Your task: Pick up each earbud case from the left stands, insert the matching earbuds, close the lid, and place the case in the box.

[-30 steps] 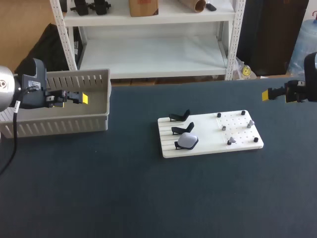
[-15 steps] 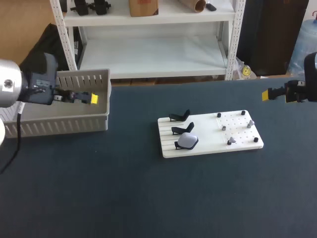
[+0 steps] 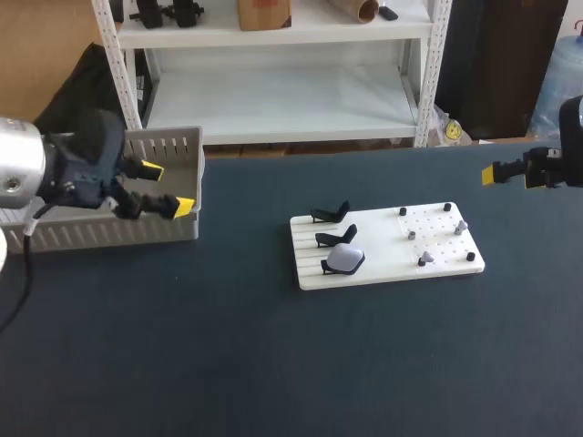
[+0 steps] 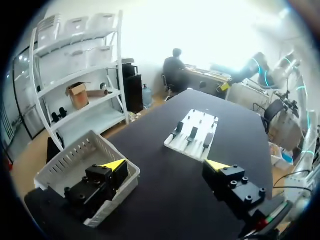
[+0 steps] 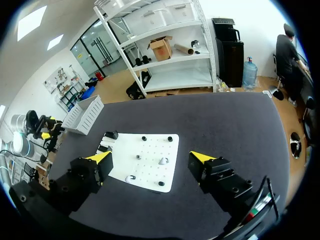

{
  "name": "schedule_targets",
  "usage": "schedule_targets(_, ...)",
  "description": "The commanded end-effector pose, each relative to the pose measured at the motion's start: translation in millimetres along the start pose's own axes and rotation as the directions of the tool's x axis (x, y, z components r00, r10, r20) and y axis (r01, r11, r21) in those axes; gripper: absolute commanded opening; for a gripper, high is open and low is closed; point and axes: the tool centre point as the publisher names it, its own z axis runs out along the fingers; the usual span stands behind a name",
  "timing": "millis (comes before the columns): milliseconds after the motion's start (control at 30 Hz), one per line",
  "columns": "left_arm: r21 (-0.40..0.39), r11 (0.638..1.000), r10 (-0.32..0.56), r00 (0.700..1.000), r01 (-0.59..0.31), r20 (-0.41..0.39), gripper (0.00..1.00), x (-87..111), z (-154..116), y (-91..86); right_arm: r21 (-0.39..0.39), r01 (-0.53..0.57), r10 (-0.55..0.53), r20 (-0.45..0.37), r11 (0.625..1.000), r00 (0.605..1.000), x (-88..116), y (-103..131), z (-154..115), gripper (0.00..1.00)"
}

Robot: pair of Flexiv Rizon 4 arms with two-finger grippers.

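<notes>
A white board (image 3: pixel 387 271) lies right of the table's middle. Three black stands line its left part; the nearest one carries a pale grey earbud case (image 3: pixel 344 258), and the two behind it (image 3: pixel 332 214) are bare. Small grey earbuds (image 3: pixel 424 259) sit among the pegs on the board's right part. My left gripper (image 3: pixel 168 188) hangs open and empty over the front right corner of the white slatted box (image 3: pixel 109 235). In the left wrist view that gripper (image 4: pixel 166 165) faces the board (image 4: pixel 194 135) from afar. My right gripper (image 3: pixel 499 173) is open at the far right, well off the board (image 5: pixel 145 160).
The box (image 4: pixel 87 160) stands at the table's back left. Dark table cloth stretches between box and board and across the front. The right wrist view shows its own gripper (image 5: pixel 150 157) high above the board, with the box (image 5: pixel 84 114) and my left arm (image 5: pixel 30 130) beyond.
My left gripper has swung rightward and toward the front, from over the box's inside to its front right corner, and has turned so both tips show. The right arm has kept still.
</notes>
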Motion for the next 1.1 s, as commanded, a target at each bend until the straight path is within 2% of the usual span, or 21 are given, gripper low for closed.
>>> schedule_targets(33,0.221,0.957,0.15,0.972,-0.188,0.179,1.0,4.2,-5,4.6,-0.001,0.0,0.0,-0.001,1.0,1.0,0,0,0,1.0)
schedule_targets(100,0.221,0.957,0.15,0.972,-0.188,0.179,1.0,4.2,-5,4.6,-0.001,0.0,0.0,-0.001,1.0,1.0,0,0,0,1.0)
schedule_targets(167,0.233,0.961,0.129,0.986,-0.151,0.107,1.0,7.6,6,-2.6,-0.001,0.0,0.0,-0.001,1.0,1.0,0,0,0,1.0)
schedule_targets(267,0.251,0.96,0.095,0.989,-0.121,0.114,1.0,6.9,18,-16.4,-0.001,0.0,0.0,-0.001,1.0,1.0,0,0,0,1.0)
schedule_targets(367,0.241,0.961,0.106,0.987,-0.133,0.124,1.0,2.1,28,-33.5,-0.001,0.0,0.0,-0.001,1.0,1.0,0,0,0,1.0)
schedule_targets(467,0.221,0.955,0.175,0.978,-0.197,0.118,1.0,-4.1,42,-51.1,-0.001,0.0,0.0,-0.001,1.0,1.0,0,0,0,1.0)
schedule_targets(633,0.265,0.936,0.2,0.969,-0.234,0.146,1.0,-9.9,80,-72.1,-0.001,0.0,0.0,-0.001,1.0,1.0,0,0,0,1.0)
schedule_targets(867,0.353,0.905,0.203,0.97,-0.238,0.133,1.0,-6.1,146,-93.3,-0.001,0.0,0.0,-0.001,1.0,1.0,0,0,0,1.0)
schedule_targets(1100,0.405,0.865,0.267,0.955,-0.297,0.129,1.0,-10.0,187,-115.9,-0.001,0.0,0.0,-0.001,1.0,1.0,0,0,0,1.0)
